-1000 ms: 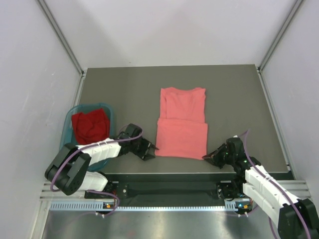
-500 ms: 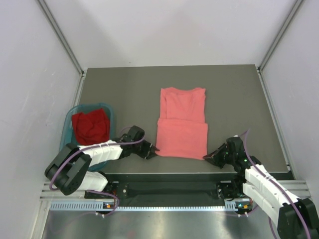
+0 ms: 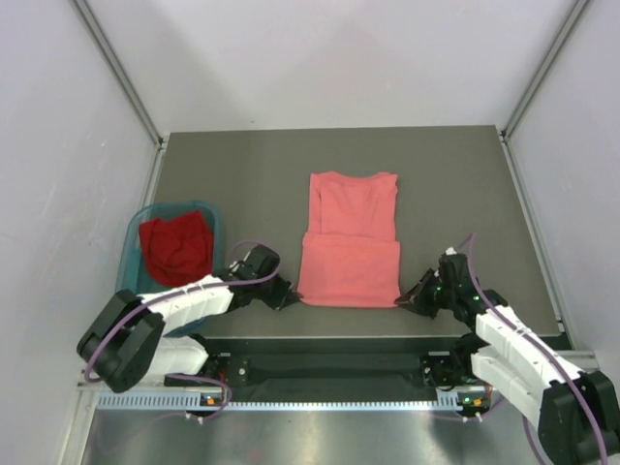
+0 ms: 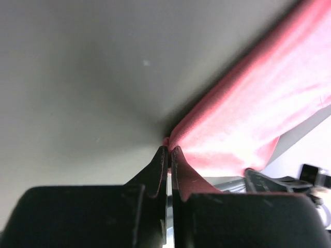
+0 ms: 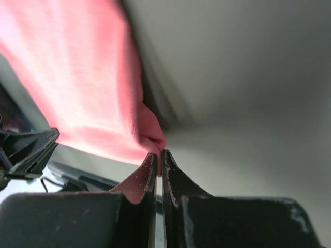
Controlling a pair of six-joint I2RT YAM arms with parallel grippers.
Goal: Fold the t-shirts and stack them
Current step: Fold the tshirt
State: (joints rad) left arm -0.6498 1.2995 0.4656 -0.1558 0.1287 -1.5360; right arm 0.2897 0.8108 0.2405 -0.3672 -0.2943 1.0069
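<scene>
A: Since the near hem of the salmon-pink t-shirt [image 3: 351,242] is pinched at both corners, how is the fold best carried through?

B: The left pincer [image 4: 169,150] is closed on the near-left corner and the right pincer [image 5: 156,153] on the near-right one; cloth is seen between the fingertips in both wrist views. The shirt is already partly folded in the middle of the surface [image 3: 242,174], collar end away from the arms.

A: So what is called for?

B: Probably both corners should be lifted together, at one height, so that the hem is kept taut and level, then carried over the body and laid down square. If one side is raised faster, a skewed crease is likely.

A: And the deep red t-shirt [image 3: 176,244]?

B: It is bunched in the teal basket [image 3: 136,228] at the left, well apart, and is not yet folded.
</scene>
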